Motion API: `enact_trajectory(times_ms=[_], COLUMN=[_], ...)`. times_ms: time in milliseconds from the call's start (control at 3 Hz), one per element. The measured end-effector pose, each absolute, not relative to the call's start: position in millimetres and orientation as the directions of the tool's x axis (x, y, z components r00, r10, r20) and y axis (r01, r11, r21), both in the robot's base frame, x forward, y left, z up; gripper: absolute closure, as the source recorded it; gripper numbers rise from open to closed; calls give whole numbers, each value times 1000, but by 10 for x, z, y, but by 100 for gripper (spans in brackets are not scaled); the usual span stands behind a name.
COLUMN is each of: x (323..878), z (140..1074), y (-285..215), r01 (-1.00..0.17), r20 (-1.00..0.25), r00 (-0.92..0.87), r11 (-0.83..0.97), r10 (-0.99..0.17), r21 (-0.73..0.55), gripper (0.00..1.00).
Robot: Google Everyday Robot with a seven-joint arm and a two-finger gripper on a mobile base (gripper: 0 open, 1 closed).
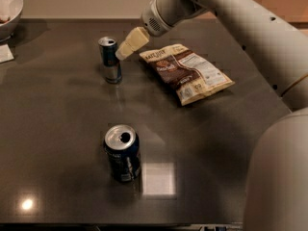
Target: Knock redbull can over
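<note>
the gripper [122, 51] hangs near the counter's [57, 119] far edge, its tip right at the upper side of the redbull can [110, 61]. whether it is clenched or released cannot be told. the can stands upright. a snack bag [187, 73] lies beside it, toward the right edge. an opened dark soda can [122, 153] stands toward the near edge.

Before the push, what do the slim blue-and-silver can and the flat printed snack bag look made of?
Slim blue-and-silver can: likely thin metal, glossy; silver top glints. Flat printed snack bag: seemingly plastic film, creased, slight sheen. The cream gripper hovers by the can's upper right.
</note>
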State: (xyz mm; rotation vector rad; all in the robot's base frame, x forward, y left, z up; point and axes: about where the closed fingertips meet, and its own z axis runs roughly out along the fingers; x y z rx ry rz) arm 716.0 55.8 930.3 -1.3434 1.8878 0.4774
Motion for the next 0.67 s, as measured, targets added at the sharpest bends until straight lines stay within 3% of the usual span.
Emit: enact_trajectory(times_ms=[667], x=[7128], z=[9095], y=[749], r01=[-927], r20=[-776], r00=[-169], r11=[366], r10=[-608], r21=[-85], gripper=[0])
